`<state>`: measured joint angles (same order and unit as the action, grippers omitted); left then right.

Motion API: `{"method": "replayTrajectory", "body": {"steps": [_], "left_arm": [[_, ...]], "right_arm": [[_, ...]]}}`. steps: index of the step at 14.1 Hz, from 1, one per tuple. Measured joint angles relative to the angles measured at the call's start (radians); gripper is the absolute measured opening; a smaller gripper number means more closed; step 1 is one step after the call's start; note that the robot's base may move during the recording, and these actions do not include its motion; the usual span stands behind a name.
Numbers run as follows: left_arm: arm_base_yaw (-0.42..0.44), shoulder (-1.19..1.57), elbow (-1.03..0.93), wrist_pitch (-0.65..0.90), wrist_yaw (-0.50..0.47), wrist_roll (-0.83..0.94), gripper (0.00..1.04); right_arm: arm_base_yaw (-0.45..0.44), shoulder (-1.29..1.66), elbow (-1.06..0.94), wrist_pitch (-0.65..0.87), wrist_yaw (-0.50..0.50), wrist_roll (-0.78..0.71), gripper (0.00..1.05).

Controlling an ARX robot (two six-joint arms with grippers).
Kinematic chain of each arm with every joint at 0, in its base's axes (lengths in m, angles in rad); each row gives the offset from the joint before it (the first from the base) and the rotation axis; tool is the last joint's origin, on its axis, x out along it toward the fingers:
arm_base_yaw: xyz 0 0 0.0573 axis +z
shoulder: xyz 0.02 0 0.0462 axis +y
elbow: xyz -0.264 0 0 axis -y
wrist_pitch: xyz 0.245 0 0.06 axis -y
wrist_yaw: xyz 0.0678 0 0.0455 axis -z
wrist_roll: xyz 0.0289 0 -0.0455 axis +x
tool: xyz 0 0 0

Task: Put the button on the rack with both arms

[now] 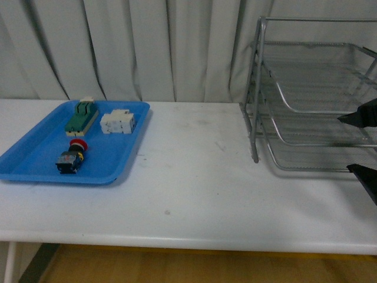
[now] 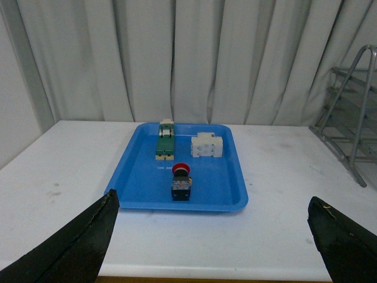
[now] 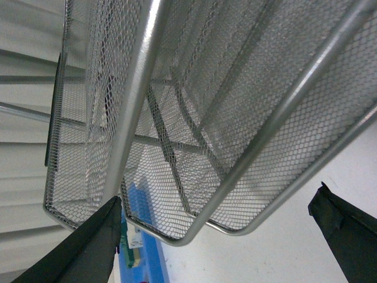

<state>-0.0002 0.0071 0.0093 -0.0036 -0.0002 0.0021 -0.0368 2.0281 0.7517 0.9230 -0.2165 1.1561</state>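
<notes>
The button (image 1: 72, 158), with a red cap and a dark blocky body, lies on its side in a blue tray (image 1: 35, 172) at the table's left. In the left wrist view the button (image 2: 181, 183) lies in the tray ahead of my open, empty left gripper (image 2: 212, 198), which is well short of it. The silver wire-mesh rack (image 1: 312, 100) stands at the right. My right gripper (image 1: 360, 144) is open at the rack's front, level with its lower trays. In the right wrist view the mesh trays (image 3: 177, 88) fill the space just ahead of the open right gripper (image 3: 219, 194).
A green-and-cream switch (image 1: 81, 116) and a white terminal block (image 1: 118, 122) lie at the back of the blue tray. The white table (image 1: 194, 177) runs between tray and rack. Grey curtains hang behind. The rack's edge (image 2: 353, 118) shows in the left wrist view.
</notes>
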Motion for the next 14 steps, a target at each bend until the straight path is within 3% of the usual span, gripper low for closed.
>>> {"method": "replayTrajectory", "body": {"steps": [6,9,14], "left_arm": [[0.0,0.0,0.0,0.0,0.0,0.0,0.98],[0.0,0.0,0.0,0.0,0.0,0.0,0.98],[0.0,0.0,0.0,0.0,0.0,0.0,0.98]], "right_arm": [[0.011,0.145,0.163,-0.058,0.045,0.02,0.98],[0.011,0.207,0.226,-0.059,0.079,0.023,0.67],[0.01,0.214,0.156,0.083,0.082,0.049,0.13]]}}
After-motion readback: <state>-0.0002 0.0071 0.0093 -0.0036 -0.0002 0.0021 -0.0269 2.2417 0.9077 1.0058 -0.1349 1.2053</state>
